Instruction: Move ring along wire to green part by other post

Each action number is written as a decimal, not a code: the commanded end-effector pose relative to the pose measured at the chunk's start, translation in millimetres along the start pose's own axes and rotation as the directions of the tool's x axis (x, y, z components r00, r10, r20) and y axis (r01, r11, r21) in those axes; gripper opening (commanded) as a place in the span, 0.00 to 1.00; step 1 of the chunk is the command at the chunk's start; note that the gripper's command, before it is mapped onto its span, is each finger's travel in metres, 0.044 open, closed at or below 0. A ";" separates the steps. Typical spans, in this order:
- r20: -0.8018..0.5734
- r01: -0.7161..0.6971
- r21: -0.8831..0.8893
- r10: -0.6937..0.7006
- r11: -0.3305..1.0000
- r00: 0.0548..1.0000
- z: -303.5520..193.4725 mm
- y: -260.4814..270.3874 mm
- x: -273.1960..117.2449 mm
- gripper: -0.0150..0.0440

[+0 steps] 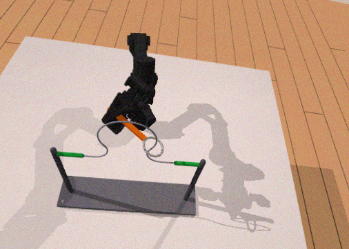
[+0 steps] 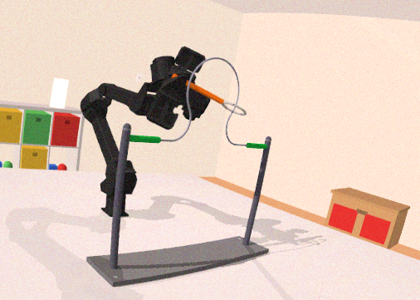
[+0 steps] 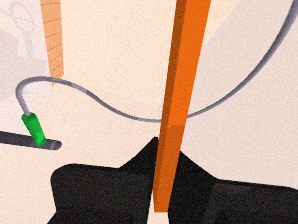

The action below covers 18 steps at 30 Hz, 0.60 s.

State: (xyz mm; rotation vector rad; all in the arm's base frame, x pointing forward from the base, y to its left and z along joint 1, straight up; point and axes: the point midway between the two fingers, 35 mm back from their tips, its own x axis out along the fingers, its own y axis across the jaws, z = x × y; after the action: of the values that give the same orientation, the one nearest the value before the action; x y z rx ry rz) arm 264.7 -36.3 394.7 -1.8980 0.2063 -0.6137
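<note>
The ring (image 1: 143, 147) (image 2: 245, 113) is around the grey wire (image 1: 100, 129) (image 2: 239, 81) (image 3: 235, 95), low on the loop's side nearer the robot's left post (image 1: 194, 180) (image 2: 257, 192). Its orange handle (image 1: 132, 127) (image 2: 207, 93) (image 3: 187, 65) runs back into the claw (image 1: 125, 117) (image 2: 183, 84) (image 3: 159, 141), which is closed on it. The carry along the wire looks in hand — next, probably, a careful slide round the bend towards that post's green part (image 1: 186, 163) (image 2: 256, 145) (image 3: 34, 129), wire kept centred. The base (image 1: 131, 197) (image 2: 187, 256) stands on a pale surface (image 1: 234, 90) (image 2: 166, 283); beyond are a plank floor, cubbies (image 2: 80, 144) and a low cabinet (image 2: 355, 221).
</note>
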 end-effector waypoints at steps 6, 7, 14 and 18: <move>0.007 0.021 -0.040 -0.020 0.999 1.000 0.2 5.9 -0.3 0.00; 0.007 0.020 -0.040 -0.020 0.999 1.000 0.0 6.9 -0.3 0.00; 0.002 -0.003 -0.004 0.003 1.000 1.000 -1.2 18.6 -1.0 0.00; -0.003 -0.029 0.037 0.029 0.999 1.000 -1.5 28.2 -2.0 0.00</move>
State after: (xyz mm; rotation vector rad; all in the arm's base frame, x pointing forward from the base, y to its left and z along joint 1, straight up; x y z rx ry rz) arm 265.3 -45.9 377.3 -1.8830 0.2130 -0.6120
